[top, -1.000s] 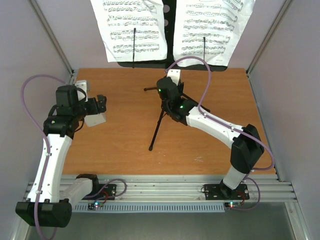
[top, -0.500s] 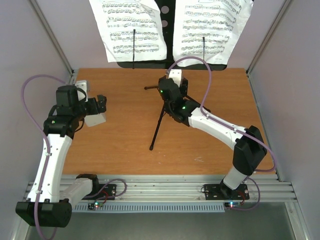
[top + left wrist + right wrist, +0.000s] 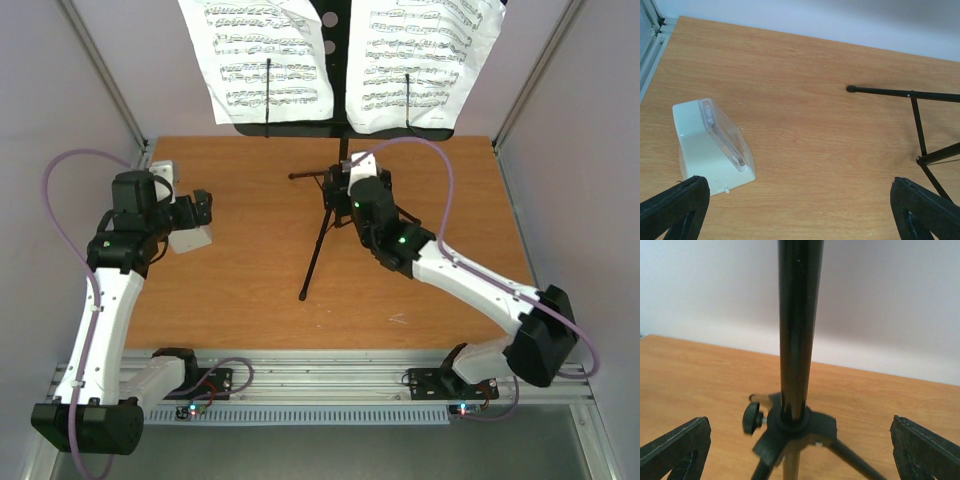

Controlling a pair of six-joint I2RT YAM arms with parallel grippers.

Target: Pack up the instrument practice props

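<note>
between my spread right claw: music stand pole
centred for gripping; left claw also spread, metronome just below.

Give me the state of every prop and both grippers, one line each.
music stand, upright, tripod legs spread.
sheet-music pages, up on the stand.
metronome, on the table, ungrasped.
clear cover, fitted on the metronome.
left gripper, open above the table.
right gripper, open, fingers either side of the stand's pole.
</note>
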